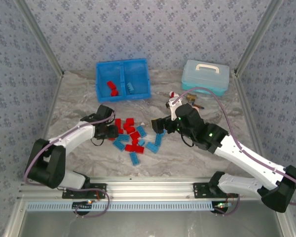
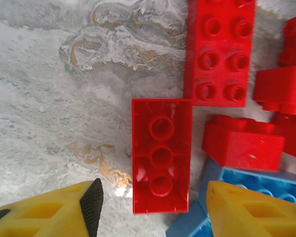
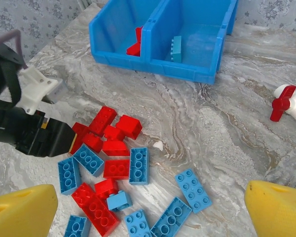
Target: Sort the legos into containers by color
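While the left gripper (image 2: 158, 210) is hanging half open and empty astride an upturned red brick (image 2: 162, 153) on the table (image 2: 49, 98), with the right gripper (image 3: 148, 207) hovering open and empty above the pile (image 3: 138, 165), a pick is seemingly starting, calling for descent, closing, then carrying to the bin (image 3: 138, 57), into its compartment with reds.

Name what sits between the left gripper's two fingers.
In the left wrist view, a red lego lying underside up sits on the table between the fingers of the open left gripper, touching neither.

No readable text, labels, brands or numbers anywhere; bricks, bin, case, desk all unmarked.
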Robot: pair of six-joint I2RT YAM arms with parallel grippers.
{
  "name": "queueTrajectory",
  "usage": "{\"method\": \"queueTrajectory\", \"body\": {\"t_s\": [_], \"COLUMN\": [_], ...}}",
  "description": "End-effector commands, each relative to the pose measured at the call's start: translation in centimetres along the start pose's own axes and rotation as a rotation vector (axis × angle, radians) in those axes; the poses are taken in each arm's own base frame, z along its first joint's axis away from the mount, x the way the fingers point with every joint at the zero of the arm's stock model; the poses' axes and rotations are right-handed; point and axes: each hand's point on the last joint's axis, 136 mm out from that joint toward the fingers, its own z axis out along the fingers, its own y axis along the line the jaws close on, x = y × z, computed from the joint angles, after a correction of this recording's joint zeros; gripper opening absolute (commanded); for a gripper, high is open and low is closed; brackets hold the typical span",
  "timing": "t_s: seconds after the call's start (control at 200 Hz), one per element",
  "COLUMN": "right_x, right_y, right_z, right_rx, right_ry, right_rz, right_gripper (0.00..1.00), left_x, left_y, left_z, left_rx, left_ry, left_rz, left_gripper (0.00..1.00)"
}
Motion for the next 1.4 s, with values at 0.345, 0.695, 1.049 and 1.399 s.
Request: {"method": "queueTrajectory", "body": {"t_s": [0.345, 0.695, 1.049, 1.399], "right_x": [-0.9, -1.9, -0.6, 0.0], "right_y": [-0.5, -0.4, -0.7, -1.1], "right_z": [-0.2, -0.6, -2.1, -3.0], "right_rx": [0.036, 0.031, 0.038, 0.051], "right_ry": [-0.011, -0.051, -0.032, -0.035], "right_rz": [0.028, 0.043, 0.071, 0.091], "right_gripper": [1.0, 1.0, 1.0, 1.0], "left_x": [0.3, -12.3, -27.0, -33.1], "left_y": [-0.7, -2.6, -0.2, -1.7], "left_z": [2.2, -11.5, -8.1, -2.4], "left_rx": [0.05, 0.063, -0.024, -0.033], "left_ry": [0.007, -0.401, -0.458, -0.362], "left_rz": [-0.037, 0.01, -0.063, -0.011], "left_gripper": [0.33, 0.25, 0.25, 0.39]}}
